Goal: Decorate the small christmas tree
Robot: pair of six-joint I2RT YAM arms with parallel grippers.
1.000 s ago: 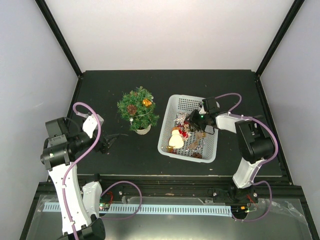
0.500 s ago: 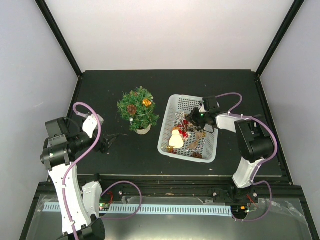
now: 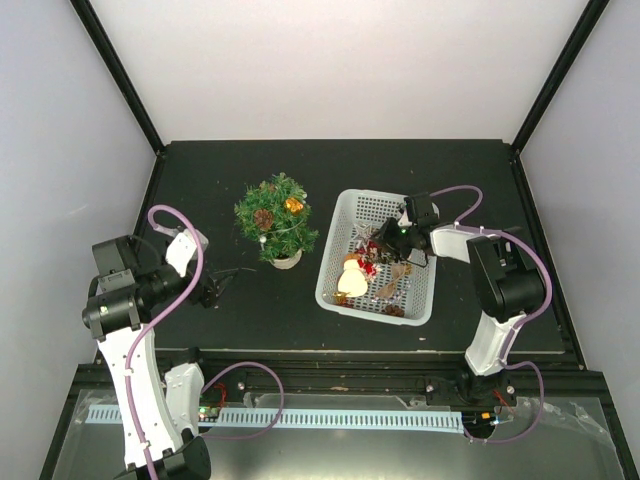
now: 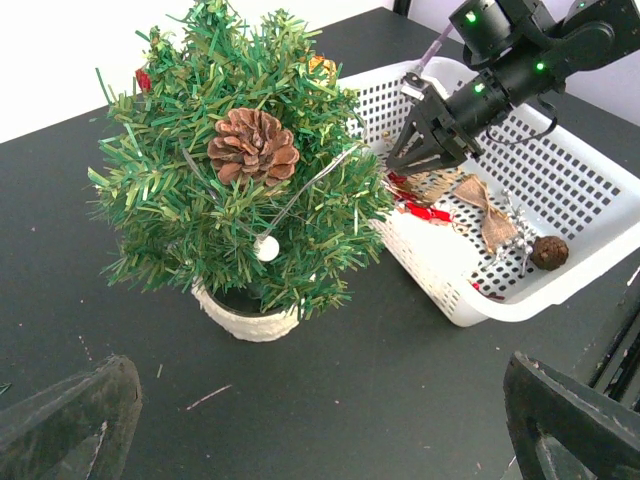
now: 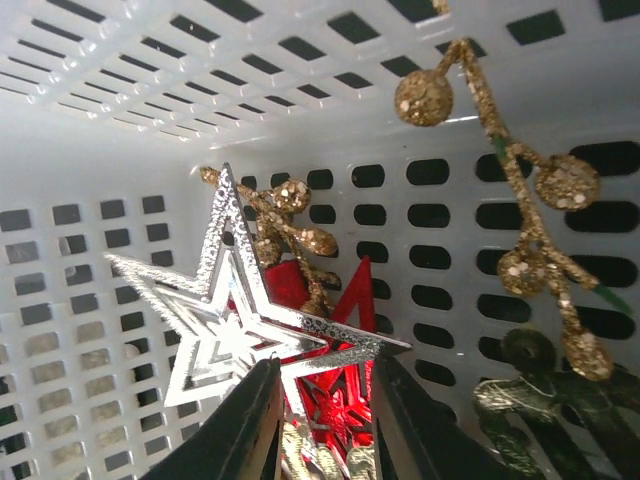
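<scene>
The small christmas tree stands in a white pot left of the white basket. It carries a pine cone, a white bead string and an orange ornament. My right gripper is low inside the basket. In the right wrist view its jaws stand narrow on the lower arm of a silver star, and both fingers touch it. A red star lies just behind. My left gripper is wide open and empty over the mat, near the tree's pot.
The basket also holds gold glitter berry sprigs, a burlap bow, a brown ball and a cream figure. The black mat ends at white walls on three sides.
My right gripper has barely moved over the silver star, which now shows less in the top view. The left arm and the tree have not moved.
</scene>
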